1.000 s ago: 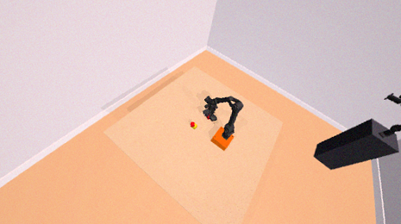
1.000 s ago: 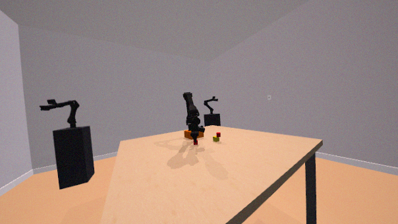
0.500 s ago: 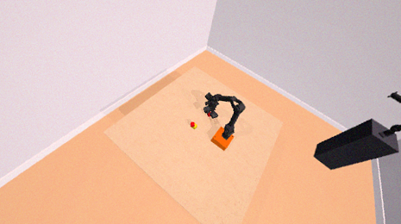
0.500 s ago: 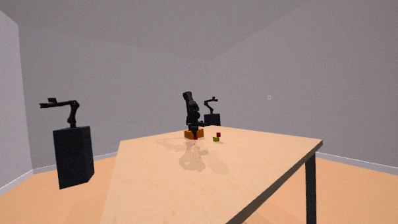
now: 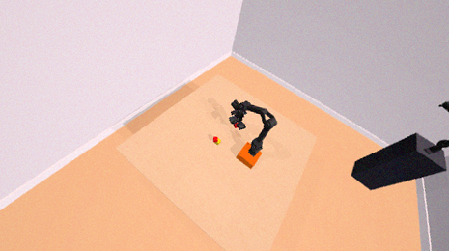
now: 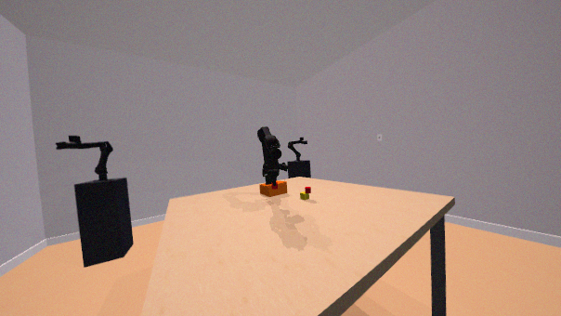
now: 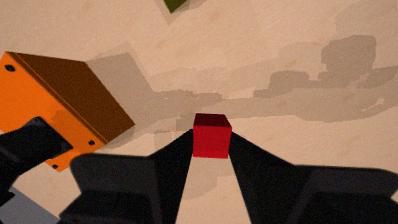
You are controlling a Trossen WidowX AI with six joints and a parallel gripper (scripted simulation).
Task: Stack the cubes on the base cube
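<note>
My gripper is shut on a red cube and holds it above the table, as its shadow lies apart from it. The base cube is yellow-green and stands on the table. A corner of this base cube shows at the top edge of the wrist view. The other red cube sits on top of the base cube, toward one corner, and looks level. Its exact overhang is too small to tell. The held cube is off to one side of the base cube.
The arm's orange mounting block stands on the table beside the cubes. Two further arms stand on dark pedestals away from the table. One pedestal also shows in the top view.
</note>
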